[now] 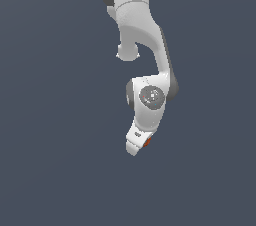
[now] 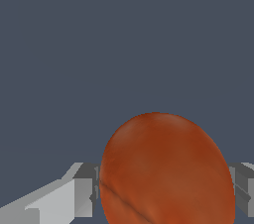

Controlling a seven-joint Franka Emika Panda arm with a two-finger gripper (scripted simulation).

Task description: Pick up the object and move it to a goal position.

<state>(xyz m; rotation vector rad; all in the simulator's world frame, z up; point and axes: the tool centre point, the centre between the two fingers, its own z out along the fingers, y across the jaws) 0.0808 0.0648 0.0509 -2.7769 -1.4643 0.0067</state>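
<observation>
From my remote station, I saw the white, glossy jointed robot arm point(image 1: 142, 60) reaching down from twelve o'clock in the exterior view, its wrist bent toward six o'clock over a plain slate-grey ground point(image 1: 55, 120). At its tip the white pincer point(image 1: 137, 145) pointed toward six o'clock. A sliver of the small reddish-orange ball with a mottled surface point(image 1: 147, 143) showed at the pincer's four o'clock edge, touching it. In the wrist view that ball point(image 2: 166, 171) filled much of the picture, seated between the grey fingers point(image 2: 82, 196), which pressed against its two sides. I judged the pincer clamped on the ball. A faint dark crease ran across the ball's skin.
</observation>
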